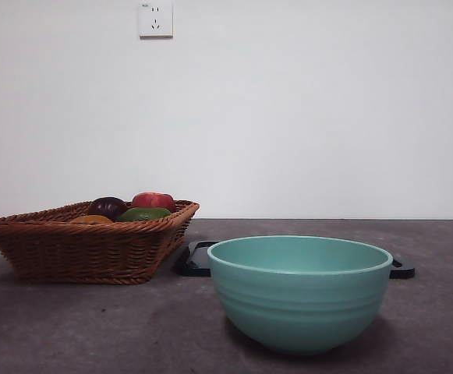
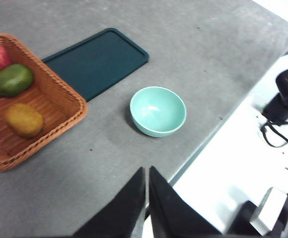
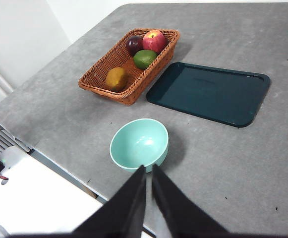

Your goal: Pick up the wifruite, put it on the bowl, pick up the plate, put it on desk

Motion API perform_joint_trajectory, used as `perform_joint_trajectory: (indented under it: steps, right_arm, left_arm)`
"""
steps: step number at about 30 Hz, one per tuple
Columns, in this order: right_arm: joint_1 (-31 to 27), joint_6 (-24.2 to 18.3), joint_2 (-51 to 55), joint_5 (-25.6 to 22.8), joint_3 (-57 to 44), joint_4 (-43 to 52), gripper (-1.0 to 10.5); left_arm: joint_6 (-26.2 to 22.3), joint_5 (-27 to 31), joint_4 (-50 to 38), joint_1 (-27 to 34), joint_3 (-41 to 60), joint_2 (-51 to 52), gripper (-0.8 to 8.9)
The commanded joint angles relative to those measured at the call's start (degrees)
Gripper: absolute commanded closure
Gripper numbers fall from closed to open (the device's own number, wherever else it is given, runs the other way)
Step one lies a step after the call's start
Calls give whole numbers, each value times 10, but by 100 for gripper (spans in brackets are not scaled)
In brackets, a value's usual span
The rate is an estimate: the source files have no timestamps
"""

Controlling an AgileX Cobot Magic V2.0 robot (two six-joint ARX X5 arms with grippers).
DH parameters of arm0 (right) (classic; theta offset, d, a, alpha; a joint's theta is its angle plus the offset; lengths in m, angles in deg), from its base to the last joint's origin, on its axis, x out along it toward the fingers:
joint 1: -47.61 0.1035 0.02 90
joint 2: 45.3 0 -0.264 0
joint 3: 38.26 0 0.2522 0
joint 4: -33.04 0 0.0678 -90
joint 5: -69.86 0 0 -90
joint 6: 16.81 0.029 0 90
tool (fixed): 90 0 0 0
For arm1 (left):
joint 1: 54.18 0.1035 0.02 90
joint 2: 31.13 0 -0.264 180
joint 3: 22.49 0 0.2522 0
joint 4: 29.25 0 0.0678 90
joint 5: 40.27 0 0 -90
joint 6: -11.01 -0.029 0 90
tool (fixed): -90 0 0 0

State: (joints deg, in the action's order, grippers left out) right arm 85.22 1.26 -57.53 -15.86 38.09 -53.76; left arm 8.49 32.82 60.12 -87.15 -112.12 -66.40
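The wifruite (image 1: 91, 220), a small orange-brown fruit, lies in the wicker basket (image 1: 78, 253) at the left; it also shows in the left wrist view (image 2: 24, 120) and the right wrist view (image 3: 116, 78). The mint-teal bowl (image 1: 299, 292) stands empty on the desk (image 1: 93, 327), near the front edge (image 2: 158, 110) (image 3: 139, 144). The plate, a flat dark teal tray (image 1: 199, 259), lies behind the bowl and beside the basket (image 2: 96, 62) (image 3: 208, 92). My left gripper (image 2: 147, 174) and right gripper (image 3: 148, 173) are both shut, empty, and high above the desk's front edge.
The basket (image 2: 59, 85) (image 3: 151, 74) also holds a green fruit (image 3: 144, 58), a red apple (image 3: 154, 41) and a dark purple fruit (image 3: 134, 44). Both grippers are out of the front view. A wall socket (image 1: 155, 19) sits on the white wall behind.
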Motion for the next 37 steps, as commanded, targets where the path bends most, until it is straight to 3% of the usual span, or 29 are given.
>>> perform_joint_trajectory:
  steps: [1,7,12,17,21,24,28,37]
  right_arm:
    - [5,-5,1,-2,9,6,933]
    - [5,-5,1,-2,9,6,933]
    - [5,-5,1,-2,9,6,933]
    - [5,-5,1,-2,9,6,933]
    - [5,-5,1,-2,9,6,933]
    - [5,-5,1,-2,9,6,933]
    - [5,-5,1,-2,9,6,933]
    - [5,-5,1,-2,9,6,933]
  left_arm:
    - [-9,-3,-5,29,-5,-2,804]
    - [-17,5,-59,163,76,24,804]
    - [8,10,-307,257,300,113,804]
    - [28,17,-528,308,491,184,804]
    - [67,94,-647,319,614,227,804]
    - [98,160,-680,320,672,254,804]
    - [97,211,-676,319,707,287,804]
    - [92,219,-674,319,752,350,804]
